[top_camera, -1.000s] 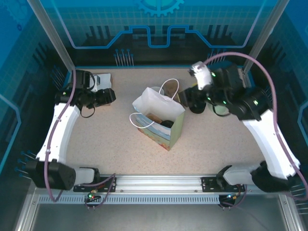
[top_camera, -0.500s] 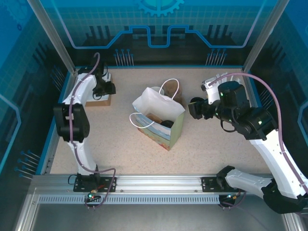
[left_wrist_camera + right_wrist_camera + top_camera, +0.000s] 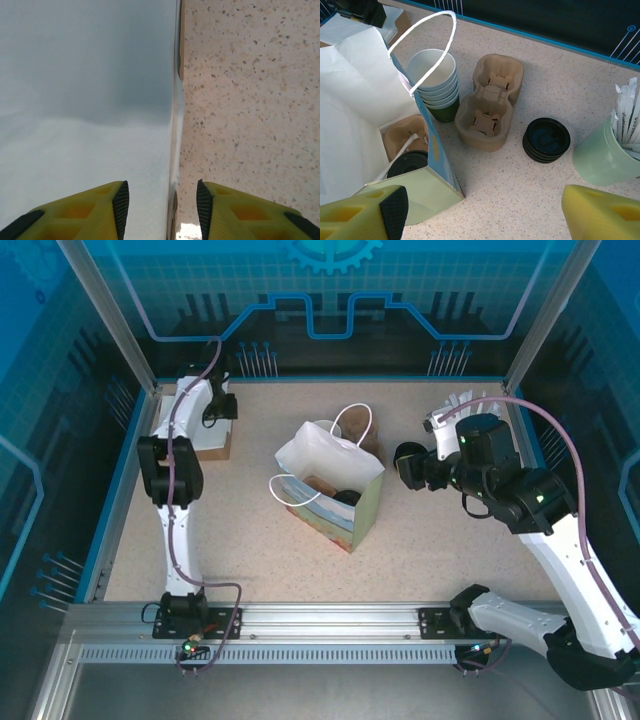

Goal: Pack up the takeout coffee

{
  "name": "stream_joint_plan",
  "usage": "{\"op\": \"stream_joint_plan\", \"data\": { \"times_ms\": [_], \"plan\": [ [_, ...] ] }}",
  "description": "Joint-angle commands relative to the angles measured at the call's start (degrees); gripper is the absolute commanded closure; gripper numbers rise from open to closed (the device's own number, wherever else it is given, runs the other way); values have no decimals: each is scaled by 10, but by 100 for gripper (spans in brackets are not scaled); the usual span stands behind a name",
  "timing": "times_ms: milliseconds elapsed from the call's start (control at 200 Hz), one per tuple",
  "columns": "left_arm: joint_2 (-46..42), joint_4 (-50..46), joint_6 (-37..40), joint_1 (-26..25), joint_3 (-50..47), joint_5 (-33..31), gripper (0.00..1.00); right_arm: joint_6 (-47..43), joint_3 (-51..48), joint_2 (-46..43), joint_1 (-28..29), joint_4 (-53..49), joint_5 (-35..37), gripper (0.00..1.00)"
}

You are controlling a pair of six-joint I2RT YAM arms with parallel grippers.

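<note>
White sheet (image 3: pixel 75 100): we are straddling its edge with the left gripper (image 3: pixel 162 200), fingers apart, nothing held.
Step in hand: we are judging this a pinch of the top layer. We are advising a low, square approach so that one layer alone lifts.
Takeout coffee (image 3: pixel 408 163): it is sitting black-lidded in the pulp carrier (image 3: pixel 400 135) inside the paper bag (image 3: pixel 350 100), well apart from the left gripper.
Right gripper (image 3: pixel 480 212): we are holding it wide apart and empty, with the coffee near one fingertip.

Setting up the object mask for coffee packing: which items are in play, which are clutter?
In play: white paper bag; pulp carrier inside it; black-lidded cup in that carrier; green cup stack beside the bag; right gripper, open; white sheet below the open left gripper.
Clutter: empty carriers; black lid stack; straw cup.
</note>
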Motion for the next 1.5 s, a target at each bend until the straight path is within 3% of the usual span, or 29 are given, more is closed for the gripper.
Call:
{"op": "stream_joint_plan", "data": {
  "times_ms": [0, 230, 1186, 1376, 1496],
  "plan": [
    [26, -31, 15, 4, 30, -15, 57, -1, -5, -2, -9, 8, 3, 18],
    [45, -32, 16, 7, 40, -16, 59, 2, -6, 3, -11, 8, -1, 18],
    [39, -49, 27, 18, 61, -10, 100, 2, 8, 19, -11, 10, -10, 18],
    [-13, -62, 32, 32, 61, 33, 100, -11, 15, 18, -15, 12, -11, 18],
    [-68, -80, 30, 47, 60, 86, 100, -35, 4, 12, -16, 47, -64, 18]
  ]
}}
